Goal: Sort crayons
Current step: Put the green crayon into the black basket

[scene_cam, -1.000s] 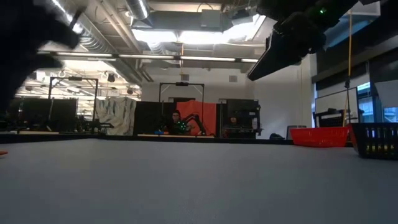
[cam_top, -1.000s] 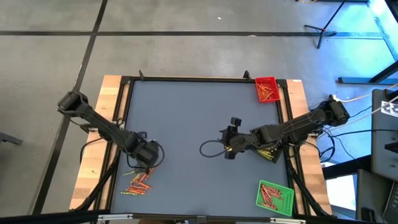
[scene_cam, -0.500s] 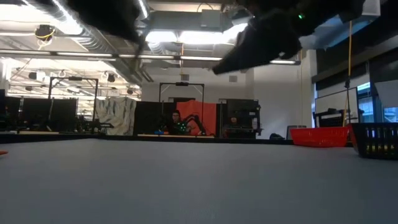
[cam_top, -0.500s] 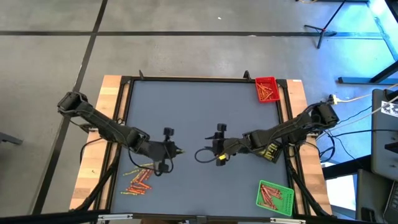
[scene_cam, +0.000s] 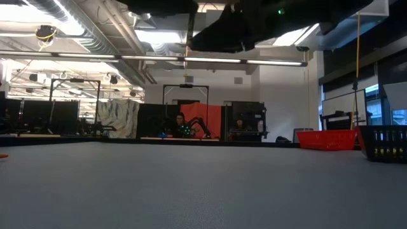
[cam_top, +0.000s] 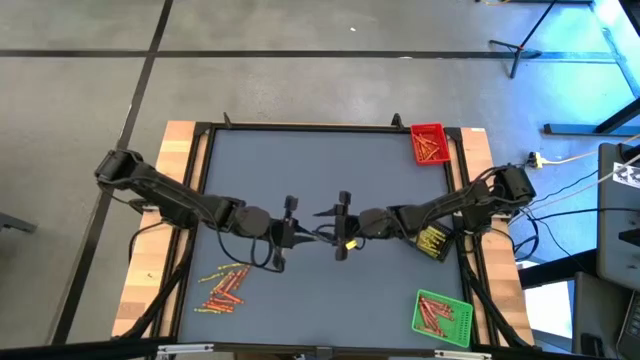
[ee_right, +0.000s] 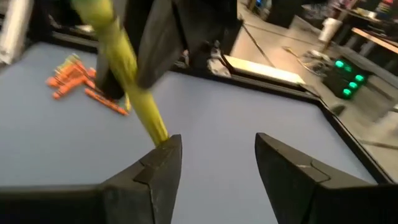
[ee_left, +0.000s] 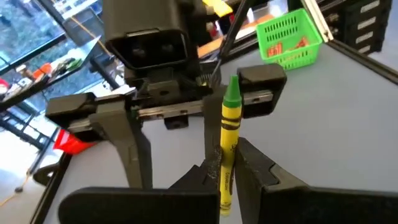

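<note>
A yellow crayon with a green tip (ee_left: 227, 127) is held in the air over the table's middle by my left gripper (ee_left: 225, 165), which is shut on it. My right gripper (ee_right: 217, 155) faces it with open fingers. In the right wrist view the crayon (ee_right: 127, 74) slants down to the tip of one right finger (ee_right: 163, 155), not into the gap. In the high view the left gripper (cam_top: 300, 232) and the right gripper (cam_top: 335, 222) nearly meet. A pile of red, orange and yellow crayons (cam_top: 222, 288) lies on the mat at the near left. My left gripper pinches the crayon's lower wrapped part (ee_left: 222, 180) between its two fingertips. The crayon's green-tipped end sticks out past the fingers toward the right gripper. It is lifted clear of the table. My right gripper: I cannot tell whether one fingertip (ee_right: 166, 144) touches the crayon's end.
A red tray (cam_top: 428, 143) with crayons stands at the far right corner. A green tray (cam_top: 441, 315) with crayons is at the near right, and a black tray (cam_top: 432, 243) sits under the right arm. The grey mat (cam_top: 300, 170) is bare at the far side.
My left gripper has risen from the crayon pile and gone toward the table's middle, tipping from pointing down to nearly level, with the crayon in it. My right gripper has gone toward the table's left and now meets it over the middle.
</note>
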Controlling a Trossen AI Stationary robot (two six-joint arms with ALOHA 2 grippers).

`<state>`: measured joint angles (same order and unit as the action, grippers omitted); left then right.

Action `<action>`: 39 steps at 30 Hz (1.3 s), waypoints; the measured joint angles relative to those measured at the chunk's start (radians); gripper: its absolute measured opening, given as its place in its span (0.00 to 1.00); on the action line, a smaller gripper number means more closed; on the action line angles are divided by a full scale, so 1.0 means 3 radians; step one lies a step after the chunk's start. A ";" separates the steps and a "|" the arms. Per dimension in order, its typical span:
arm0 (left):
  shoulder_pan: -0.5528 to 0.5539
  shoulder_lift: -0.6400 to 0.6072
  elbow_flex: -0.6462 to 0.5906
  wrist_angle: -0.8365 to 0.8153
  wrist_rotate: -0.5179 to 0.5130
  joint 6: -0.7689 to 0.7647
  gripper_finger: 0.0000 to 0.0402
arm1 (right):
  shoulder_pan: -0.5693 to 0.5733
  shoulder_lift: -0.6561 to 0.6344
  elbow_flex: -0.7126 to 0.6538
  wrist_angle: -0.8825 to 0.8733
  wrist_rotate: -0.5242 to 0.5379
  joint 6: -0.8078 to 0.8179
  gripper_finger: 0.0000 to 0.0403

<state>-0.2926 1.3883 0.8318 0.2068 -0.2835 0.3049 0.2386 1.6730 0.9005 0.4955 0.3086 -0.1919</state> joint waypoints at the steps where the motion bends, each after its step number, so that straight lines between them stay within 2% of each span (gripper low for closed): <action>1: 0.0018 0.0027 0.0000 0.0040 0.0022 0.0025 0.02 | -0.0004 0.0000 0.0000 0.0045 -0.0084 -0.0002 0.51; 8: 0.0097 0.0148 0.0000 0.0071 0.0045 0.0092 0.02 | 0.0000 -0.0001 0.0000 -0.0043 -0.0116 0.0022 0.51; 11: 0.0083 0.0150 -0.0004 0.0048 -0.0010 0.0136 0.02 | 0.0013 -0.0013 0.0010 -0.0309 0.0093 0.0041 0.51; 15: 0.0058 0.0143 -0.0001 0.0051 -0.0223 0.0165 0.02 | 0.0040 0.0005 -0.0006 -0.0790 0.0324 0.0169 0.51; 18: 0.0062 0.0144 -0.0001 0.0012 -0.0431 0.0166 0.02 | 0.0042 -0.0003 -0.0003 -0.0906 0.0298 0.0268 0.51; 26: 0.0071 0.0144 0.0000 0.0051 -0.0239 0.0188 0.02 | 0.0038 -0.0005 0.0001 -0.0206 0.0304 0.0264 0.51; 31: 0.0094 0.0144 0.0003 0.0119 -0.0230 0.0101 0.02 | 0.0033 -0.0004 0.0001 0.0032 -0.0183 0.0320 0.51; 34: 0.0111 0.0144 0.0003 0.0172 -0.0226 0.0042 0.02 | 0.0037 -0.0004 0.0001 0.0124 -0.0151 0.0280 0.50; 37: 0.0102 0.0169 0.0004 0.0266 -0.0204 0.0041 0.02 | 0.0034 -0.0004 0.0001 0.0111 -0.0139 0.0277 0.43; 39: 0.0105 0.0177 0.0004 0.0252 -0.0202 0.0040 0.02 | 0.0032 -0.0005 0.0001 0.0110 -0.0135 0.0276 0.33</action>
<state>-0.2613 1.4414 0.8330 0.2824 -0.3441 0.3168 0.2481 1.6714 0.9009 0.5284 0.2680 -0.1092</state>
